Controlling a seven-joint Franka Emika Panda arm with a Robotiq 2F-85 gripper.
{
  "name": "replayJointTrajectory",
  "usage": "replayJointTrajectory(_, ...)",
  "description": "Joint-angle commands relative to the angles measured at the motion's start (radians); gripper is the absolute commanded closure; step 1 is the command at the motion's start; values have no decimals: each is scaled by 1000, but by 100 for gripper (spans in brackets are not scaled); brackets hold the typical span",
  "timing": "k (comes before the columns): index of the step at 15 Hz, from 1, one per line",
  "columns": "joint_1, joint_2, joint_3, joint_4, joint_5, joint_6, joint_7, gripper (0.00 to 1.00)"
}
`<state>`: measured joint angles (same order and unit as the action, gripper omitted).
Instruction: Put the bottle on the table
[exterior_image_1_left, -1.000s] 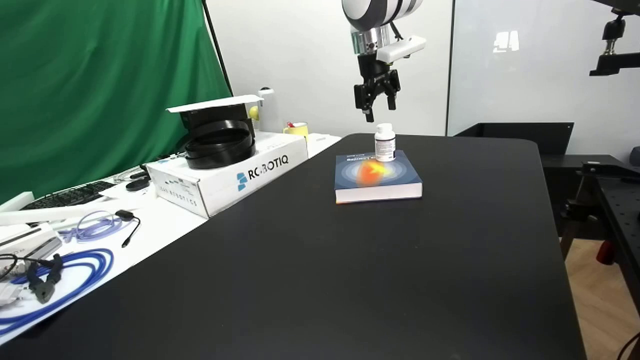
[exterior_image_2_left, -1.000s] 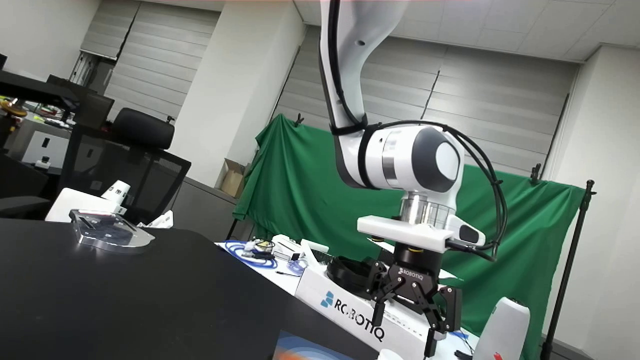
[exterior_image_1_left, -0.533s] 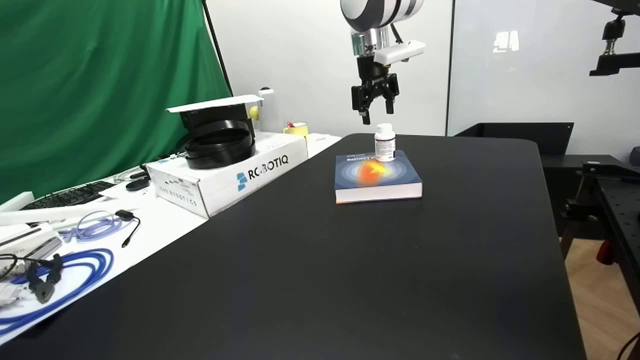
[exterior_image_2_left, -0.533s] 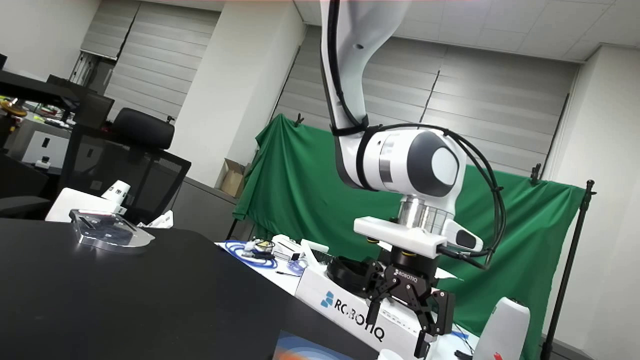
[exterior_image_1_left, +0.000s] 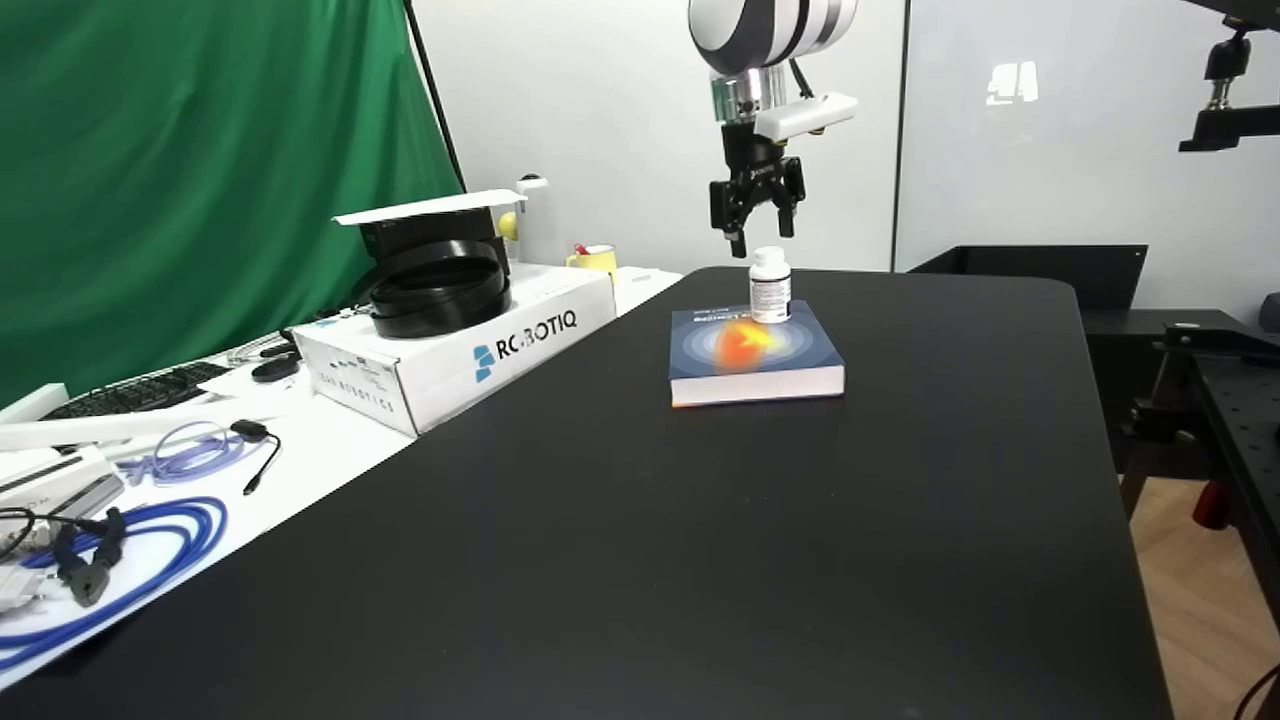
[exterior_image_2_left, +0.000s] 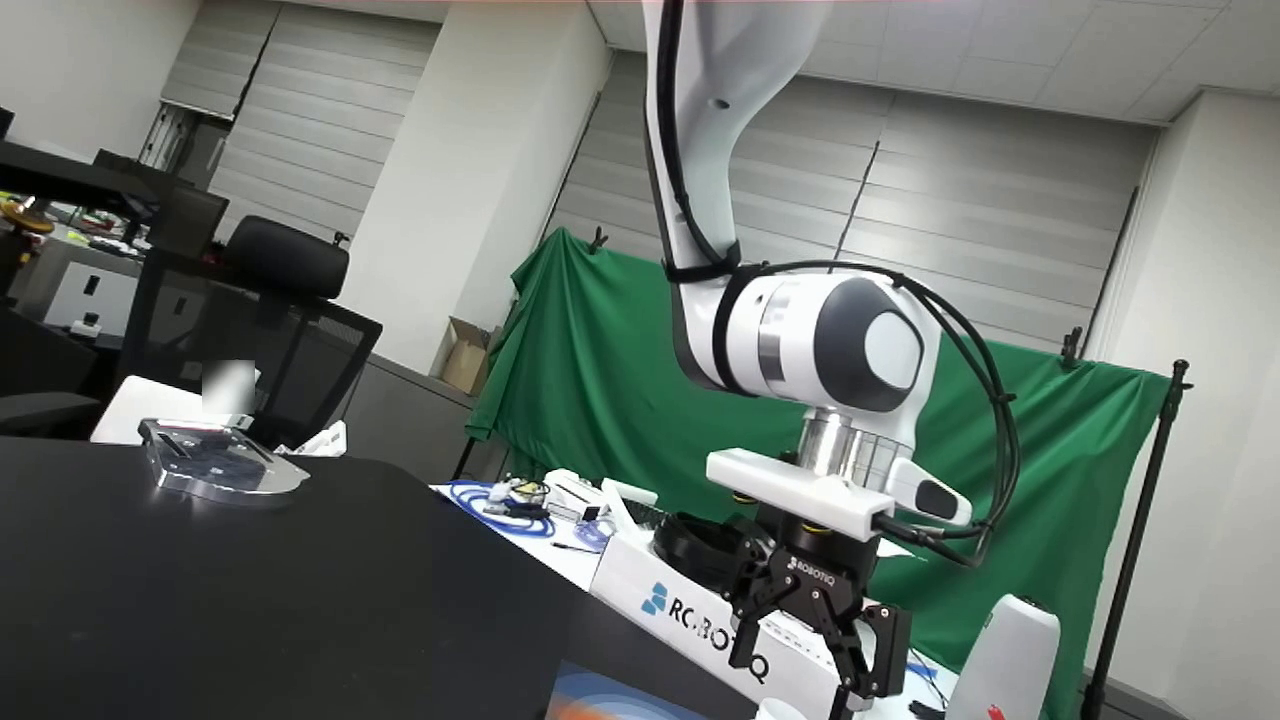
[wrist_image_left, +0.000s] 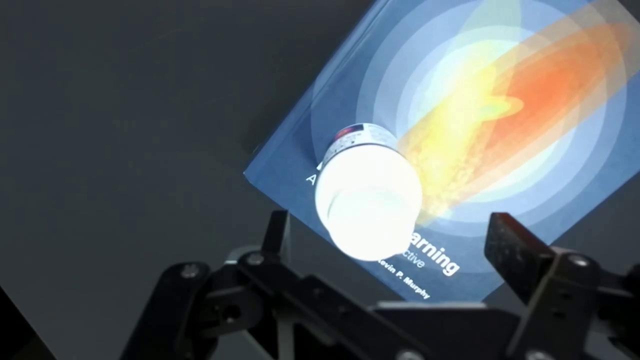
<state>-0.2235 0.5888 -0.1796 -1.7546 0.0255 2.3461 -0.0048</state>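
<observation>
The small white bottle (exterior_image_1_left: 770, 285) stands upright on the blue book (exterior_image_1_left: 757, 385), near the book's far edge. Only the top of its cap (exterior_image_2_left: 778, 711) shows at the bottom of an exterior view. In the wrist view the bottle (wrist_image_left: 369, 195) is seen from above, over the book's title. The book lies flat on the black table (exterior_image_1_left: 650, 560). My gripper (exterior_image_1_left: 763, 240) is open and empty, pointing down, just above and behind the bottle. In the wrist view the open fingers (wrist_image_left: 390, 222) are spread wider than the bottle, and its cap lies ahead of the gap, nearer the left finger.
A white Robotiq box (exterior_image_1_left: 460, 345) with black rings on top stands on the white side bench (exterior_image_1_left: 330, 440) along the table. Cables lie on that bench. A clear plastic device (exterior_image_2_left: 222, 462) sits at the table's far end in an exterior view.
My gripper has come down a little towards the bottle, with a small sideways shift and back. It stays open. The bottle and the book have not moved.
</observation>
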Motion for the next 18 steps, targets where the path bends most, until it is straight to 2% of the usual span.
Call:
replayJointTrajectory(1,-17,6,11,-7,10,20,-3,0)
replayJointTrajectory(2,-19,8,11,-11,14,32,1,25)
replayJointTrajectory(3,-18,11,11,-13,14,40,3,26)
replayJointTrajectory(10,-22,7,11,-21,27,32,2,75)
replayJointTrajectory(12,-21,-15,2,-15,19,34,3,81)
replayJointTrajectory(18,-45,-61,-56,40,-27,47,3,81)
